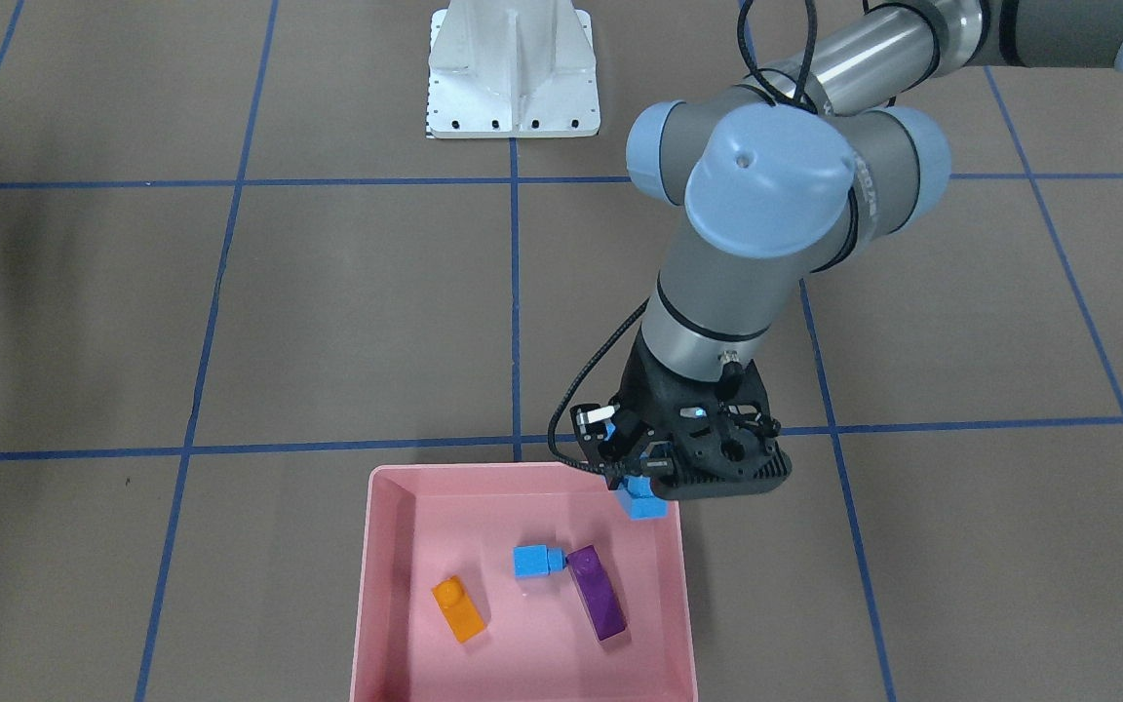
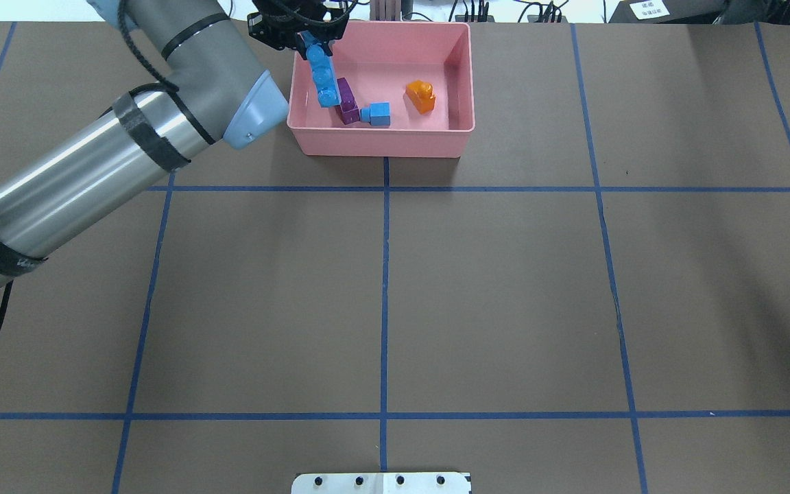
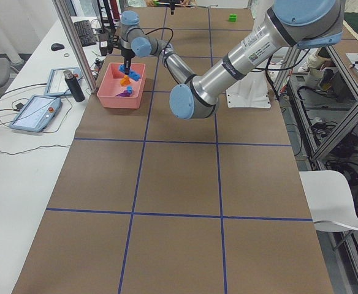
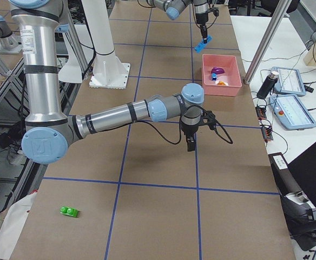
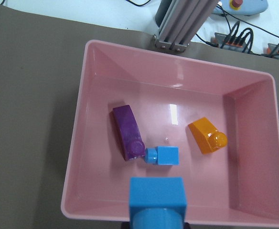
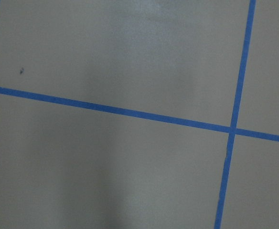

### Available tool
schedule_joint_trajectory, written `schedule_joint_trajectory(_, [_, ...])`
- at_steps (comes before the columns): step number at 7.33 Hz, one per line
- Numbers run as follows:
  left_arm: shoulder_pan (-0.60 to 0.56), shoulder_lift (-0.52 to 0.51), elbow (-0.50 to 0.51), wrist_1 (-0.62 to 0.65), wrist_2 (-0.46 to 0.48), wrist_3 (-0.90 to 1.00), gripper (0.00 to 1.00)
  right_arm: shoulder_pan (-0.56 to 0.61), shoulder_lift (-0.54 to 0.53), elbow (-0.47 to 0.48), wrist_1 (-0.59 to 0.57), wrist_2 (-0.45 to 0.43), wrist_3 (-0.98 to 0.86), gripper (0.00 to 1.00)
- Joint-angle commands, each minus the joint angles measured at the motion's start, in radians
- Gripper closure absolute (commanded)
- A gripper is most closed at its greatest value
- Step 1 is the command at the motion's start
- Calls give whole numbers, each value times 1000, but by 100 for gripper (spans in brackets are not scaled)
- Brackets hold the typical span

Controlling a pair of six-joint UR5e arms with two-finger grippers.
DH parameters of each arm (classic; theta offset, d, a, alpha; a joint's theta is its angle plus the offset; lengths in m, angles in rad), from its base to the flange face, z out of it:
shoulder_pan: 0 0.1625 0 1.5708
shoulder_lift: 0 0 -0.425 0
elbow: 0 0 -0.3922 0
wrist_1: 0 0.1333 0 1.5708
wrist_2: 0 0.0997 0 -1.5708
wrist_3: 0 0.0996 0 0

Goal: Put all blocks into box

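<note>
Long blue block (image 2: 323,75) is held roughly level in the left gripper (image 2: 309,42), whose fingers pinch its middle. It is over the box (image 2: 381,130), at the corner nearest that arm.

Risk one: in the left wrist view the long blue block sits above the box wall rather than clear of it. Released here, it may strike the rim and tumble onto the table (image 2: 505,309).

Risk two: let go from this height, it may tumble on landing, perhaps onto the purple block (image 1: 597,592) close below. Carrying it inward and lower before letting go looks prudent.

Risk three: the green block (image 4: 68,211) lies on the table, well apart from the box, so the task is not complete.

The right gripper (image 4: 190,145) hovers over the table, and I cannot tell how its fingers stand.

Appearance: glossy plastic bricks with round studs. The orange block (image 1: 459,609), purple block and small blue cube (image 1: 536,562) lie loose on the box floor, the cube touching the purple block's end
</note>
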Motion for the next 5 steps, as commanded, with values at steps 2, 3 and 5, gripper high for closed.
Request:
schedule_joint_trajectory(2, [-11,-100,272,-111,-5,25,94,4,-91,60,0,29,-48,0])
schedule_joint_trajectory(3, [-8,-100,272,-111,-6,29,15,13,-114,65,2,47,-50,0])
schedule_joint_trajectory(5, [9,-91,245,-112,-11,34,0,24,-188,103,6,49,-56,0])
